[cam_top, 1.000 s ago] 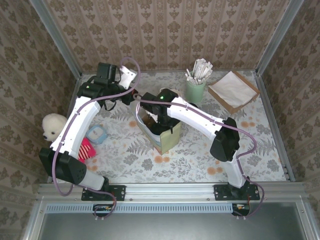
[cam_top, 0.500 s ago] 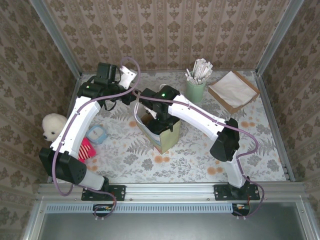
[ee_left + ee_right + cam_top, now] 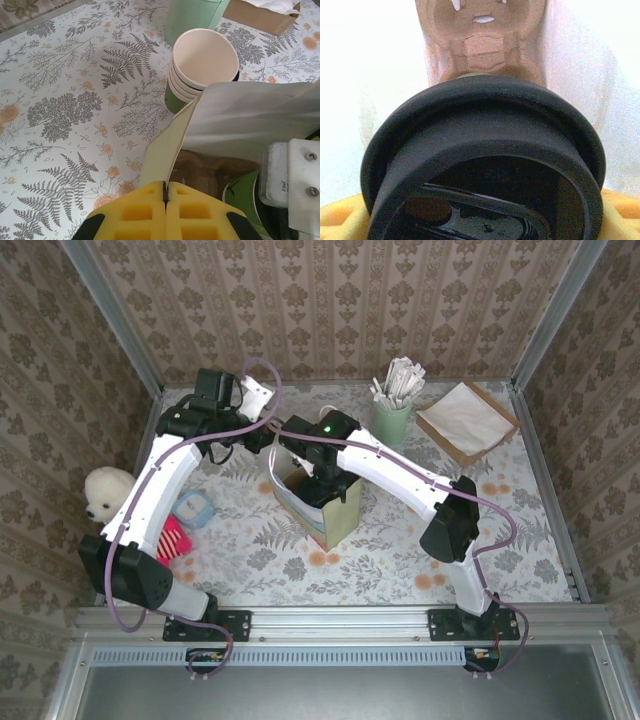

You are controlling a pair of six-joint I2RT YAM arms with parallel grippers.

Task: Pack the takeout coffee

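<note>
R pincer (image 3: 480, 216) clamped round coffee cup (image 3: 485, 150), black lid facing cam. Vs 1 s ago: R arm has barely moved, still down in bag (image 3: 240, 120). Cup now inside bag mouth, cardboard tray (image 3: 480, 45) below pincer. L pincer (image 3: 164, 192) pressed together on bag rim, holding it open. Cup prob. not seated yet, view too glary. Next: lower, let go.

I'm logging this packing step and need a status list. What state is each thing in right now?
left gripper: shut, pinching the rim of the paper bag.
right gripper: closed on the takeout coffee, down in the bag.
paper bag: upright, mouth open.
takeout coffee: lid on, held inside the bag.
stack of cups: nested, lidless, top one empty.
stick holder: upright, holding white sticks.
</note>
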